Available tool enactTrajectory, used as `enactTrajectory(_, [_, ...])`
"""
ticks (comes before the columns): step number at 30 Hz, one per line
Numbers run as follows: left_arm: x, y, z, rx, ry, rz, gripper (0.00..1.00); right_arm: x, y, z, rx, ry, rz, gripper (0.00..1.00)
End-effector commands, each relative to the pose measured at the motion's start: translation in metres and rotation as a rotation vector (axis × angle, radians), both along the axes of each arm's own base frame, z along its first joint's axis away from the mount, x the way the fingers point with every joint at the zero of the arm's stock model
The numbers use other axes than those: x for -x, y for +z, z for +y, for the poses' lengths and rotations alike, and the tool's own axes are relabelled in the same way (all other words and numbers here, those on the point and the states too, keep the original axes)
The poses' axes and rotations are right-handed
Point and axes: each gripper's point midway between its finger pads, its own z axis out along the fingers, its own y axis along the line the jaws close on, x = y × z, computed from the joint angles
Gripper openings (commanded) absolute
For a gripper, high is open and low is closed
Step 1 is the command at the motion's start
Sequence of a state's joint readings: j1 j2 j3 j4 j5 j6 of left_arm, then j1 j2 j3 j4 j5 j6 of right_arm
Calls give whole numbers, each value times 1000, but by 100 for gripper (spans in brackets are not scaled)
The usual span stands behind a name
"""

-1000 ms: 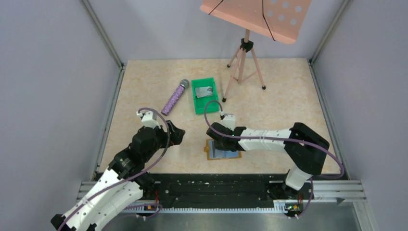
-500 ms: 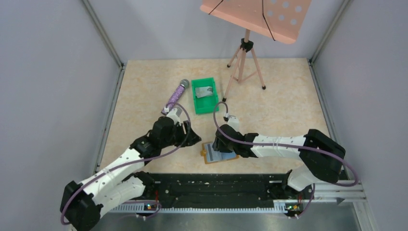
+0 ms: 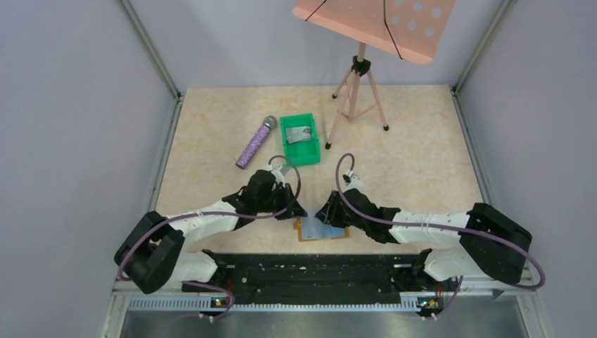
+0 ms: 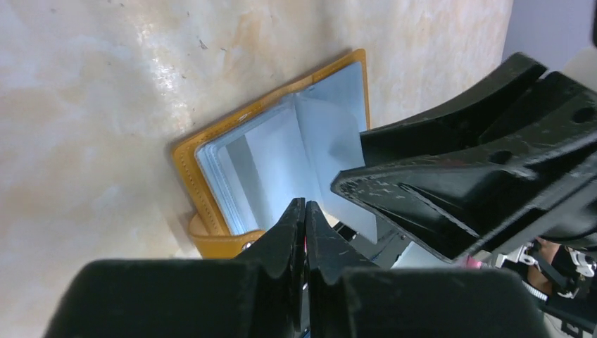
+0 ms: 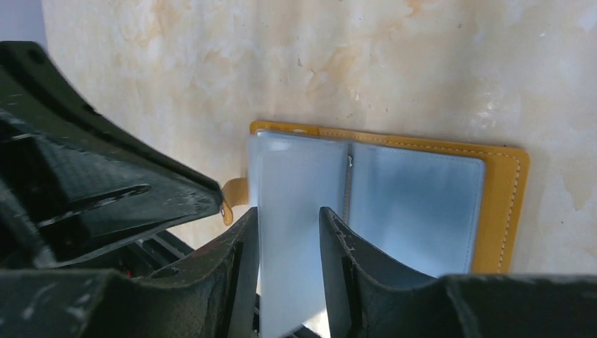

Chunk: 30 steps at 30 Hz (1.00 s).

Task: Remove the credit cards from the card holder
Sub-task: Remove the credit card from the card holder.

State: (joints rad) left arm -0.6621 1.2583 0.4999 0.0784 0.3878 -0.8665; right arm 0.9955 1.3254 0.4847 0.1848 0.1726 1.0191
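Status: the card holder point(image 3: 322, 231), a flat tan-brown leather bifold with pale blue-grey inner sleeves, lies open and face-up on the marbled beige tabletop point(image 3: 422, 141), just ahead of the arm bases. Well beyond the card holder stands a green plastic bin point(image 3: 287, 148) containing one silvery-grey rectangular credit card point(image 3: 300, 133). Removal is therefore judged partly done.

The left gripper point(image 4: 304, 222) has its fingers pressed together, tips at the card holder's clasp-side edge, just beside the leather clasp tab point(image 4: 211, 243). Whether anything thin is pinched between them cannot be made out.

The right gripper point(image 5: 286, 218) has its jaws narrowly apart, around a raised sleeve page of the card holder; the page shows through the gap. Contact with it cannot be confirmed.

Remaining, as judged: extract any cards left in the sleeves.

Limits of view: the sleeves are cloudy, so the number of cards inside is unreadable. From above, both grippers cover the card holder's far edge.
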Motion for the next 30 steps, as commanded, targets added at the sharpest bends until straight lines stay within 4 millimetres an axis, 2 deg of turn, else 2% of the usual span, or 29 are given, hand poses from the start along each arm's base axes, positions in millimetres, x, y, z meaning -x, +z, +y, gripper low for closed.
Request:
enactTrajectory(1, [-2,0,-22,68,-62,-16,5,-9,32,8,-140,-8,-69,36])
enactTrajectory(3, [0,-14,-26,51,-69,19,4,-9,31,5,-138,-13,-67,36])
enactTrajectory(6, [3,-22,-37,50,-99,39,3,-9,30,3,-136,-14,-65,36])
enactTrajectory(10, [5,-20,-43,48,-105,40,1,-9,34,-1,-112,-9,-75,38])
enactTrajectory(14, [-6,-17,-24,-52,-14,-1,2,-10,34,-3,-38,8,-75,50])
enactTrajectory(20, [-8,-13,-5,-131,30,-34,3,-6,23,-1,63,13,-45,54])
enactTrajectory(25, [-4,-26,7,-207,36,-19,5,-4,14,4,164,18,-33,62])
enactTrajectory(30, [-1,-28,14,-228,39,-26,7,-2,5,2,255,8,-24,63])
